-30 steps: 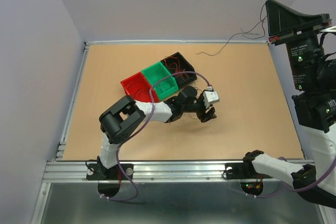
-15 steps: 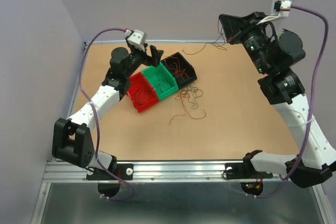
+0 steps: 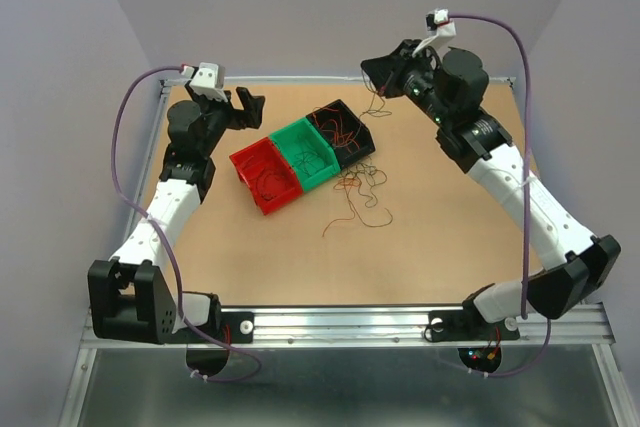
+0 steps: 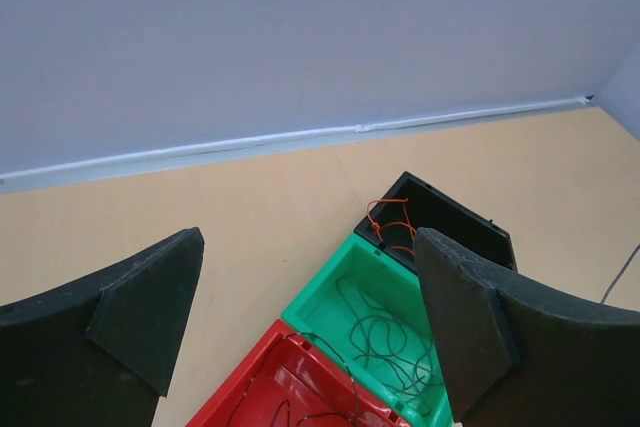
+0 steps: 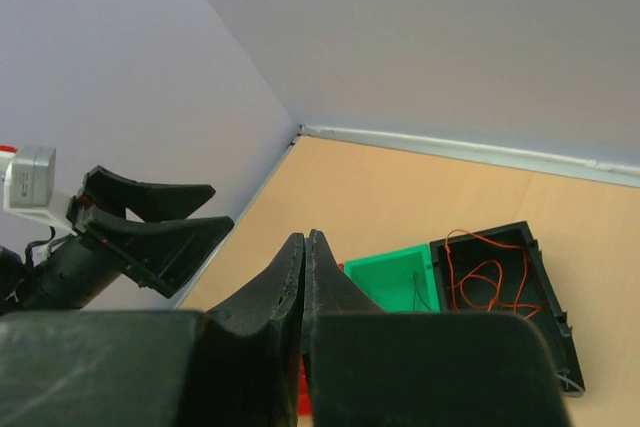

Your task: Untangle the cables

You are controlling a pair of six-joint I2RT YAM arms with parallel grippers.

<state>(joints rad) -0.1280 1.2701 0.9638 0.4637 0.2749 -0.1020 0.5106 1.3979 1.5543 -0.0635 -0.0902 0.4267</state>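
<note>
A loose tangle of thin red, orange and dark cables [image 3: 360,192] lies on the table right of three joined bins. The black bin [image 3: 342,132] holds orange and red cables [image 4: 390,222], the green bin [image 3: 305,152] holds dark green ones [image 4: 385,337], and the red bin [image 3: 266,175] holds thin black ones. My left gripper [image 3: 245,107] is open and empty, raised behind and left of the bins; it also shows in its wrist view [image 4: 308,239]. My right gripper [image 3: 375,72] is shut, raised above the back edge behind the black bin; its wrist view [image 5: 305,237] shows no cable between the jaws.
A thin dark wire [image 3: 378,102] shows just below the right gripper near the back edge; I cannot tell if it hangs or lies there. Walls close the table at the back and left. The left gripper [image 5: 150,222] shows in the right wrist view.
The left arm has swung from the table's middle to the back left, gripper open. The right arm has come down and leftward to the back middle, jaws shut.
</note>
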